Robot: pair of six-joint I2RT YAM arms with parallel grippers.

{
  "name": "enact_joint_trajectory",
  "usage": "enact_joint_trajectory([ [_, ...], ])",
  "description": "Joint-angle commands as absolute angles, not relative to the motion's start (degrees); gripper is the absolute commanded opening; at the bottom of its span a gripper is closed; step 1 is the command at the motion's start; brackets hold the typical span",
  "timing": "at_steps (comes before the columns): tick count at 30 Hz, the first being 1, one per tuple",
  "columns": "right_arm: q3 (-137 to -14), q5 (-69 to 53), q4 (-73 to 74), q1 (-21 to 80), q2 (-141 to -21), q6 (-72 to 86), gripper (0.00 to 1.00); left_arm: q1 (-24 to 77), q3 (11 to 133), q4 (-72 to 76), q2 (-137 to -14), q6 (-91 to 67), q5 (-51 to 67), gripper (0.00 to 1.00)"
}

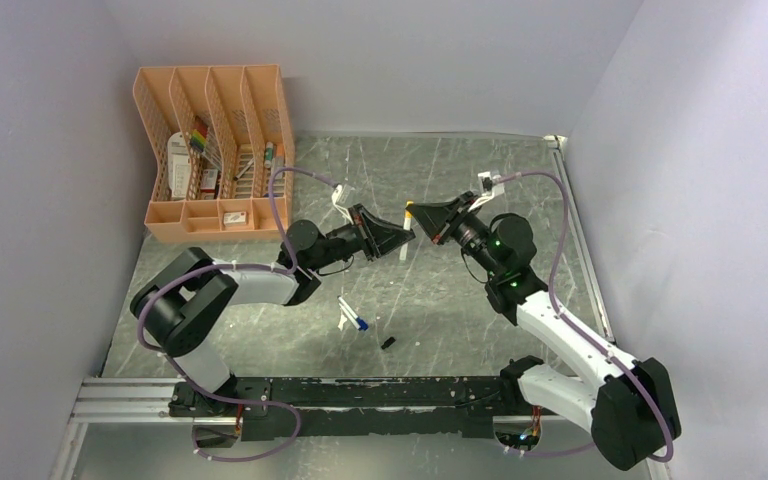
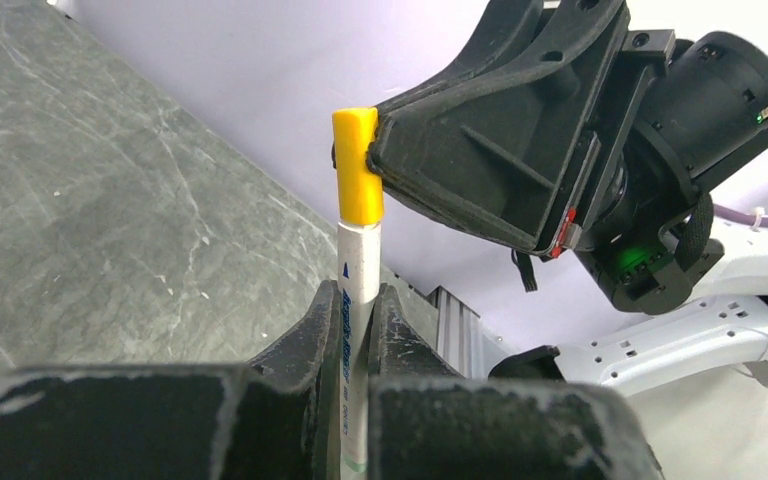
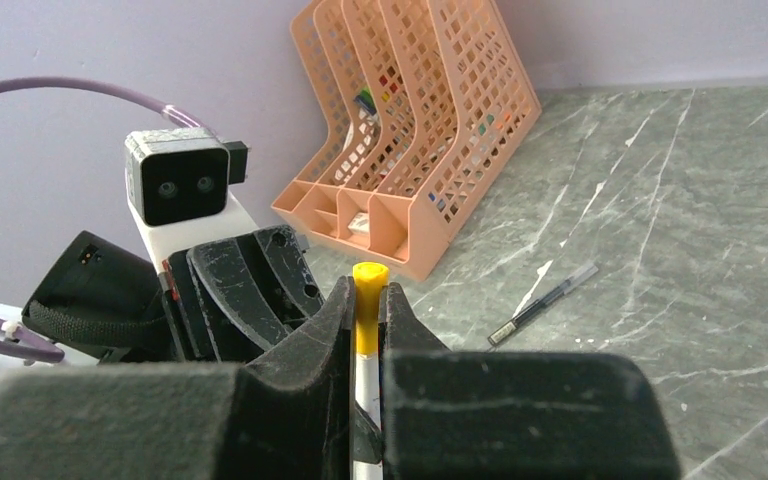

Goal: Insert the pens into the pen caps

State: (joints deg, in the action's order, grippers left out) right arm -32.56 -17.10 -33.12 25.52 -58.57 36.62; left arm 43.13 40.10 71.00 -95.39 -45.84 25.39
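Lower centre of the top view, nearest the arm bases: black cap [image 1: 388, 343] lying loose on the marble tabletop [image 1: 520, 180]. Just up-left of it is a white-barrelled pen [image 1: 349, 314] with a blue end. A second white piece may cross it, but it is too small to resolve.

Mid-frame, off the table: left gripper [image 2: 357, 318] clamped on the barrel of a white pen [image 2: 358, 260], upright in its wrist view. The yellow cap [image 2: 357, 180] sits on that pen's top end, pinched by the closed right gripper [image 3: 365, 300].

Further back: dark pen [image 3: 543, 303] flat on the marble. Upper left: peach mesh organizer [image 1: 215, 100] against the wall.
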Motion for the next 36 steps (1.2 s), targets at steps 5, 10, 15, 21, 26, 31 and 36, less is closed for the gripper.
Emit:
enact_joint_trajectory([
  [5, -31.74, -16.88, -33.64, 25.75, -57.53, 35.73, 0.0, 43.05, 44.87, 77.1, -97.46, -48.81, 20.75, 0.07],
  [10, -32.92, -18.73, -31.42, 25.83, -57.8, 32.82, 0.0, 43.48, 48.39, 67.24, -97.4, -44.67, 19.54, 0.07],
  [15, -34.32, -19.22, -27.99, 25.84, -56.24, 29.66, 0.04, 43.51, 48.66, 66.4, -97.15, -42.18, 20.1, 0.07],
  [21, -35.12, -18.65, -25.6, 25.84, -53.38, 27.2, 0.17, 43.5, 48.18, 70.56, -98.29, -41.26, 24.65, 0.07],
  [26, -34.99, -17.6, -24.85, 25.74, -51.56, 26.22, 0.31, 43.51, 48.59, 72.04, -99.08, -41.96, 26.15, 0.07],
  [31, -34.53, -17.1, -24.42, 25.75, -49.84, 26.74, 0.39, 43.5, 48.46, 72.6, -98.74, -41.0, 27.2, 0.07],
  [36, -35.61, -13.55, -21.49, 25.67, -47.19, 25.52, 0.46, 43.31, 47.78, 72.79, -98.04, -38.62, 29.76, 0.07],
])
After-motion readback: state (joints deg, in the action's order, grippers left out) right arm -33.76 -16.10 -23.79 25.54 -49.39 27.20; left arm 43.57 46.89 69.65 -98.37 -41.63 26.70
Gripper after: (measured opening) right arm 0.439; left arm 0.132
